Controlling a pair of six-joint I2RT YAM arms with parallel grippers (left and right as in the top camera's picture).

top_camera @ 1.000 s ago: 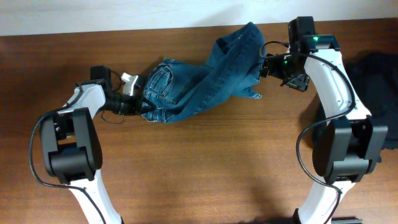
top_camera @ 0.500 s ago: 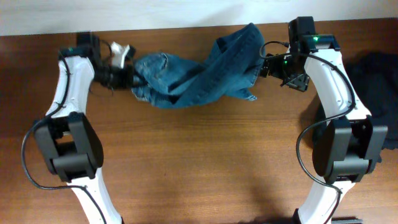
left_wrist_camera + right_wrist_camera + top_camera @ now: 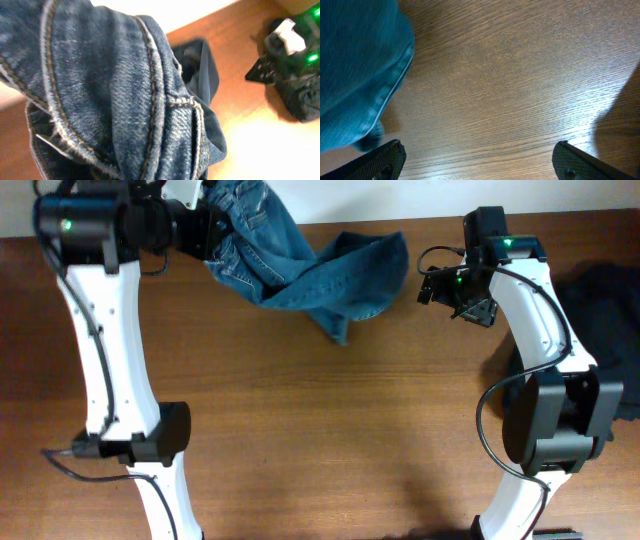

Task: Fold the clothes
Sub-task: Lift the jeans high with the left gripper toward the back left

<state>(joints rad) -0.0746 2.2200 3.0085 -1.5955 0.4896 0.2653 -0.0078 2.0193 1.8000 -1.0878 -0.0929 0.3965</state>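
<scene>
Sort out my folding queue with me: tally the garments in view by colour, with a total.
blue denim jeans: 1
dark garment, heaped at the table's right edge: 1
Total: 2

A robot lab is suggested by a wooden desk [image 3: 330, 430] against a white wall [image 3: 330, 200], a left arm [image 3: 100, 350] and right arm [image 3: 535, 300] mounted toward its near edge, and dark clothes [image 3: 605, 300] at its right edge.
</scene>
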